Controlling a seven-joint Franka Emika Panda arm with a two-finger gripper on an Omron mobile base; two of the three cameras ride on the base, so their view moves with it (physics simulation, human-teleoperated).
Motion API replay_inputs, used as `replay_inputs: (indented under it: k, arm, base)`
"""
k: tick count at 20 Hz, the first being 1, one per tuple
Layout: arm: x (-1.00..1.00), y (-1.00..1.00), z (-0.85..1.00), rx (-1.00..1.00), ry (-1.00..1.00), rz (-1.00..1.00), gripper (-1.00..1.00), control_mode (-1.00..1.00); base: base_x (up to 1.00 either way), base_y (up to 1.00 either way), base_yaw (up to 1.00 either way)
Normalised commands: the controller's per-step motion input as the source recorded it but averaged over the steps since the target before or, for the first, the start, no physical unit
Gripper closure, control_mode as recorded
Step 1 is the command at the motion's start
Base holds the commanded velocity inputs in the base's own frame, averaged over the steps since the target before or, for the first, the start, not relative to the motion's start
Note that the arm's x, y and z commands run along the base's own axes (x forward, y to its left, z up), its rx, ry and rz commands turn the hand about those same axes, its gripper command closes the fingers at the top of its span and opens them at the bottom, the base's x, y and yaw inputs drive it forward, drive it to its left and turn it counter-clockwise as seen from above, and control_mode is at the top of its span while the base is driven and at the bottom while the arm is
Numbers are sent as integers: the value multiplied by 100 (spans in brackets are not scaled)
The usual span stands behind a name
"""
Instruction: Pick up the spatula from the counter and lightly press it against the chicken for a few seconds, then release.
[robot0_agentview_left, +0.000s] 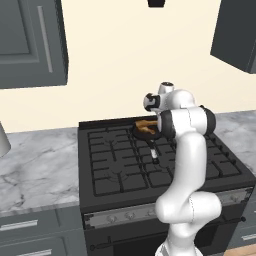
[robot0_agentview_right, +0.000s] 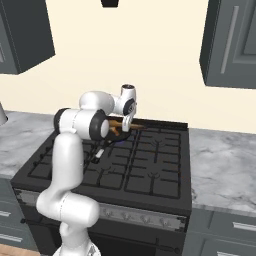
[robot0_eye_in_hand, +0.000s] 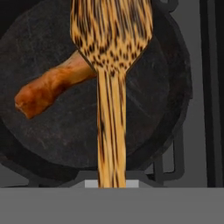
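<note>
The wooden spatula (robot0_eye_in_hand: 111, 109) runs up the middle of the hand view, and its speckled blade covers the thick end of the chicken drumstick (robot0_eye_in_hand: 48, 87). Whether blade and meat touch I cannot tell. The chicken lies in a dark round pan (robot0_eye_in_hand: 65, 140) on the stove's back burner. My gripper (robot0_agentview_right: 127, 121) is shut on the spatula's handle and hangs over the pan, pointing down. In the left base view the spatula and chicken (robot0_agentview_left: 145, 124) show as a brown patch just left of my arm's upper joint.
The pan's handle (robot0_agentview_left: 153, 150) points toward the stove's front edge. The black stove (robot0_agentview_left: 120, 170) has grates over all its burners. Grey marble counters (robot0_agentview_left: 35, 165) lie on both sides of it, with dark wall cabinets (robot0_agentview_right: 230, 40) above.
</note>
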Motion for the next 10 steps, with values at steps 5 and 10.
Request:
replay_inputs:
  k: [5, 10]
  arm:
    - [0, 0, -14, -4, 1, 5, 100, -100]
    - [0, 0, -16, -3, 0, 6, 100, -100]
  base:
    - [0, 0, 0]
    - [0, 0, 0]
